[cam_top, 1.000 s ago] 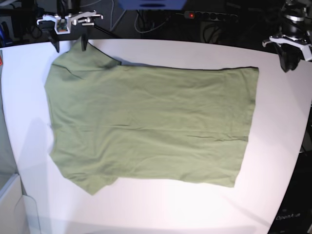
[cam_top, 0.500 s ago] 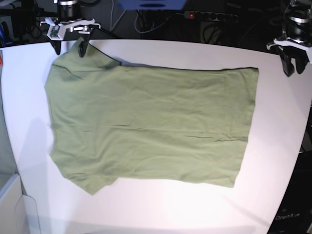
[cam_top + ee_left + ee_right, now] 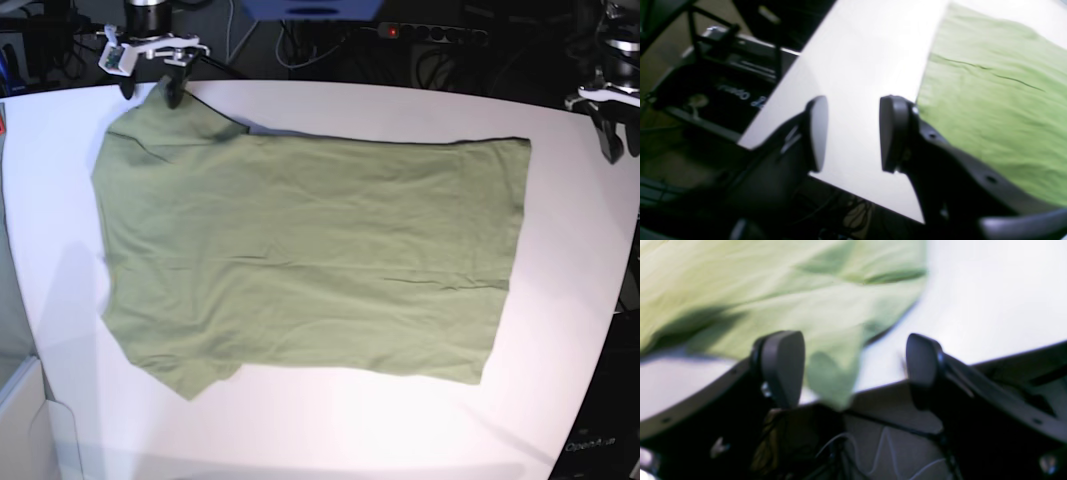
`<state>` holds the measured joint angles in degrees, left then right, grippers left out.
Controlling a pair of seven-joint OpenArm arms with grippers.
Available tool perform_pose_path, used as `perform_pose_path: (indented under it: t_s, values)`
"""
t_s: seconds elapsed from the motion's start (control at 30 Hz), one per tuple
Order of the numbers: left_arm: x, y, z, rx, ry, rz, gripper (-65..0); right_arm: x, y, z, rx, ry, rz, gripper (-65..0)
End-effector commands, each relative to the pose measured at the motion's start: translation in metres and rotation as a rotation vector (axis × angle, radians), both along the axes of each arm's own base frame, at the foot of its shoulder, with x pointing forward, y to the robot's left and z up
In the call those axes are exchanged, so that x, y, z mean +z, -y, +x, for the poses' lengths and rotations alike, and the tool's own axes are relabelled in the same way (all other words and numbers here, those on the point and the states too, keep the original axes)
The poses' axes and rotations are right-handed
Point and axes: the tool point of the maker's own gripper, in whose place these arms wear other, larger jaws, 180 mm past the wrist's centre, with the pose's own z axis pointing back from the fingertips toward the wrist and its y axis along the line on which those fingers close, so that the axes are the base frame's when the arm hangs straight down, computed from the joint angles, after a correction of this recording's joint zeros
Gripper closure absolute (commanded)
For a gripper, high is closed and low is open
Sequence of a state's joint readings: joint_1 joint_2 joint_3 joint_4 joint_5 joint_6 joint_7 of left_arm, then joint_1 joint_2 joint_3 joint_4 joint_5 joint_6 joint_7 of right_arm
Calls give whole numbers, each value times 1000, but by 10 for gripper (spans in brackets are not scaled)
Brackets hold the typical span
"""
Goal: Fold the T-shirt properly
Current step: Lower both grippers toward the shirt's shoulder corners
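white table (image 3: 330,420) w/ flat t-shirt (image 3: 310,260)

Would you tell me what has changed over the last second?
The right gripper shifted slightly toward the table's middle at the far edge, its jaws open around the sleeve tip. The left gripper slid outward toward the table's side edge, open and empty. The T-shirt stayed flat and unmoved on the table.

T-shirt (image 3: 310,255) flat — table (image 3: 400,420), hands apart
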<state>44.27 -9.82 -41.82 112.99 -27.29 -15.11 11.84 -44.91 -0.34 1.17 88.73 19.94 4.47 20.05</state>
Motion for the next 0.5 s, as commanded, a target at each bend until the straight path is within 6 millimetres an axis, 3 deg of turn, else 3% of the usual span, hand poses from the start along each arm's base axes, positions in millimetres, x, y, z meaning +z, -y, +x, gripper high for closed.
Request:
perform_pose_path:
  t_s: [0.0,0.13,0.3,0.37,0.47]
  values:
    - [13,-1,3,-13,37,21,-246,4,-1,-1,3,18,-2,-461]
    - [17,-9,0,7,41,39,-246,2,-16,0,30,17,27,-461]
    - [19,-13,-3,17,39,50,-246,4,-19,6,35,32,33,-454]
    - [19,-13,-3,17,36,50,-246,6,-19,9,36,40,32,-411]
    - [18,-13,-4,18,36,49,-246,7,-19,13,36,49,32,-271]
